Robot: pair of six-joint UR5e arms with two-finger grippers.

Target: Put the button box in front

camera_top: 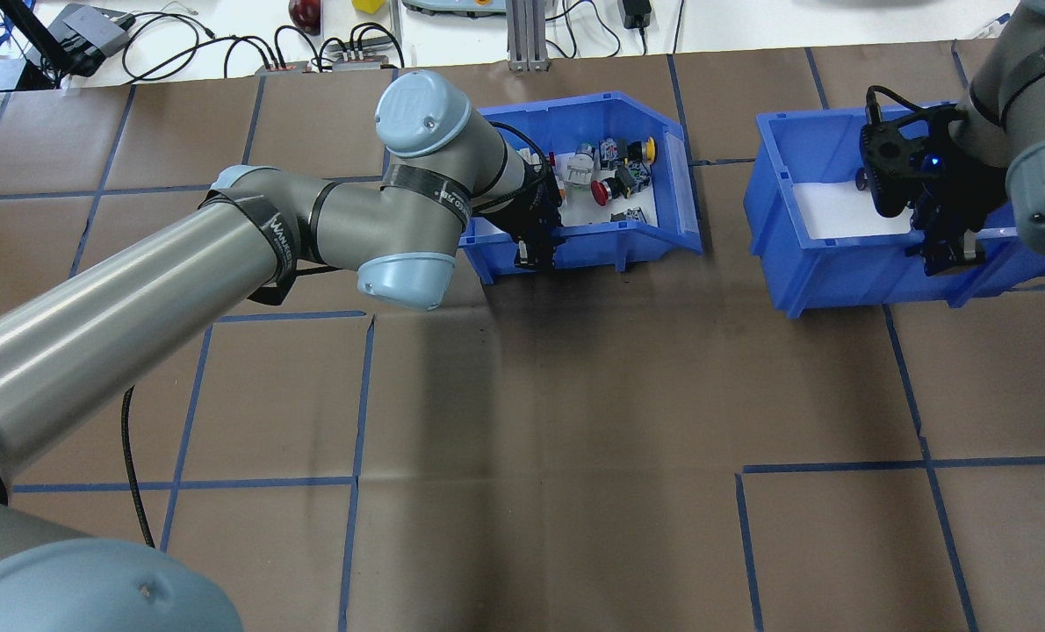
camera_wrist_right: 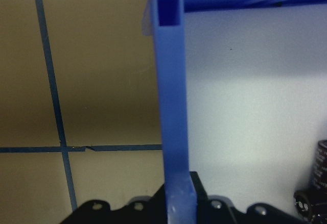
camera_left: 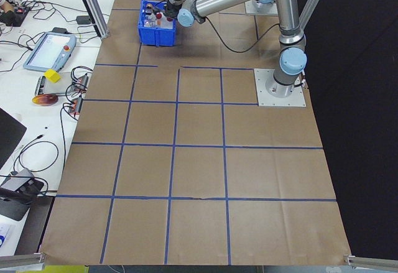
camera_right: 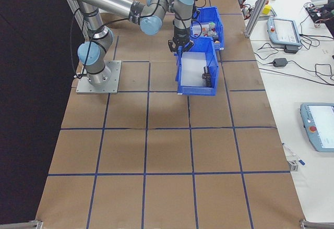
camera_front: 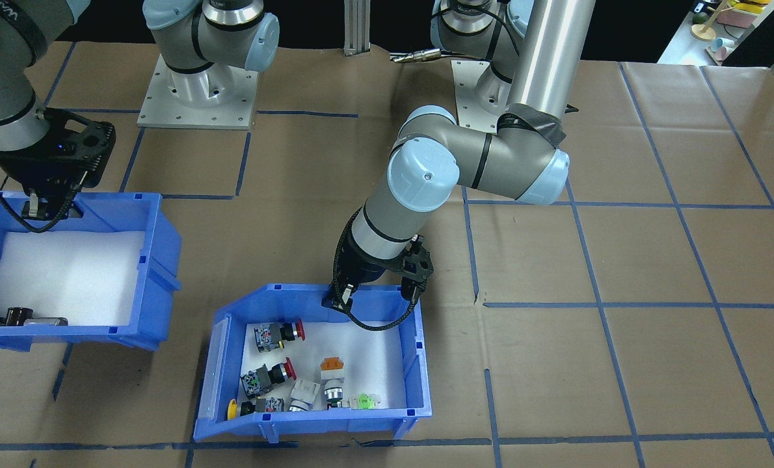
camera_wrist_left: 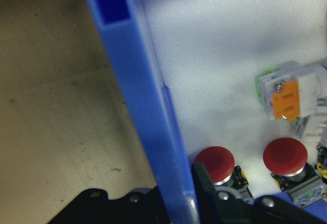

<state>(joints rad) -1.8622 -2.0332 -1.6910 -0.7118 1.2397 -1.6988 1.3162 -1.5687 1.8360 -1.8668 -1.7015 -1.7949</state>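
The left gripper (camera_front: pixel 375 300) is clamped on the robot-side wall of the button box (camera_front: pixel 419 364), one finger (camera_wrist_left: pixel 214 196) inside the bin and one outside. Its arm reaches far forward across the table, elbow bent, wrist angled down onto the rim. The right gripper (camera_top: pixel 951 247) pinches the near wall of the second bin (camera_top: pixel 825 263) in the same way, the wall running straight up between its fingers in the wrist view, with the arm coming in from the right edge.

The button box is a blue plastic bin with a white liner and one sloped, cut-away end facing the second bin. It sits on the brown paper at the far side of the table, left of the second bin and apart from it. Inside lie two red mushroom buttons (camera_wrist_left: pixel 285 155), a yellow one (camera_front: pixel 232 409), an orange one (camera_front: pixel 330 365) and a green one (camera_front: pixel 363 402).
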